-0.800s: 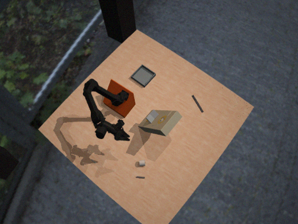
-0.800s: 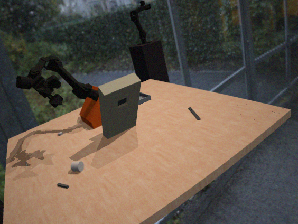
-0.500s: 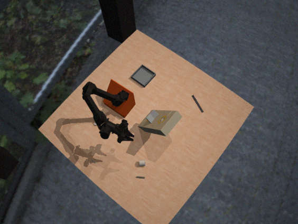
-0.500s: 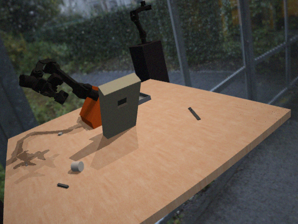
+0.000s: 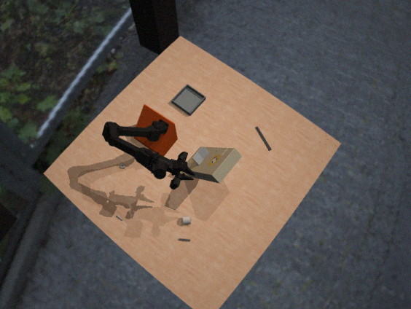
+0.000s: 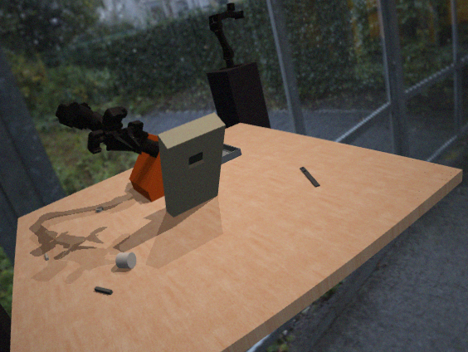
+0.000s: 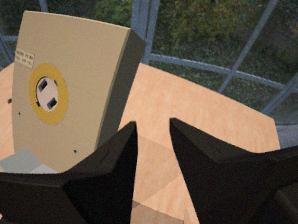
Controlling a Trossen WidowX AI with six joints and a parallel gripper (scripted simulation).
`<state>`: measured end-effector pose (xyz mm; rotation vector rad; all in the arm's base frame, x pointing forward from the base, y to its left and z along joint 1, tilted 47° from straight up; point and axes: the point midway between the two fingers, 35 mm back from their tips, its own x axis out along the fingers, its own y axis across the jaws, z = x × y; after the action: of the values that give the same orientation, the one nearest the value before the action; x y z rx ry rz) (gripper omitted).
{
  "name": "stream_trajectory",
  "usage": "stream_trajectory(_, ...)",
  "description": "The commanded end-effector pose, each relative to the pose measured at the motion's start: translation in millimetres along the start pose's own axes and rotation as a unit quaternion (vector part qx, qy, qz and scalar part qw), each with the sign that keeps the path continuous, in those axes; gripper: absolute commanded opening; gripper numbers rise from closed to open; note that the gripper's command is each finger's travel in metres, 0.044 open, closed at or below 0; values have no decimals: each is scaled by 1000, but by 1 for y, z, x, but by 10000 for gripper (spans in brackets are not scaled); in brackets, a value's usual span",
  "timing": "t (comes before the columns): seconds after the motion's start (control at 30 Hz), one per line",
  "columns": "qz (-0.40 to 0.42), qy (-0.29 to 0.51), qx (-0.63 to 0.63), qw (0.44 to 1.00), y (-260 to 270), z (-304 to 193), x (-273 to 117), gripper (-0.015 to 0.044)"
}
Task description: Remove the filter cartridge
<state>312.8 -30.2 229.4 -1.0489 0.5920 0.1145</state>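
The round filter cartridge (image 5: 214,159) (image 7: 47,94) sits in the face of the beige service panel (image 5: 231,165) (image 6: 191,180) (image 7: 95,70), inside a yellow ring. Its pale face shows two dark slots in the wrist view. The tray (image 5: 181,108) (image 6: 232,156) is grey and square, with a low rim, and looks empty in the top view. My gripper (image 5: 194,176) (image 7: 153,125) is partly open, with nothing between its fingertips. In the wrist view the fingertips stand to the right of the cartridge, past the panel's side edge. The exterior camera sees only the panel's back, so the cartridge is hidden there.
A grey flap (image 5: 200,156) (image 7: 22,161) stands out from the panel's face. An orange block (image 5: 168,145) (image 6: 148,178) is beside the arm's base. A white cylinder (image 5: 186,220) (image 6: 126,260), a long dark bar (image 5: 263,138) (image 6: 309,177) and a short one (image 5: 184,240) (image 6: 103,290) lie on the table.
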Motion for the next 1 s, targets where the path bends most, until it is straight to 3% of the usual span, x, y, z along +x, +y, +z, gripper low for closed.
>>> stream_trajectory(0.0, -3, 58, 172, 983, 61, 13, 31, 107)
stream_trajectory(0.3, -76, 77, 345, 932, 112, 24, 38, 107)
stream_trajectory(0.6, -162, 26, 499, 851, 156, 31, 25, 107)
stream_trajectory(0.97, -167, 21, 506, 846, 158, 31, 24, 107)
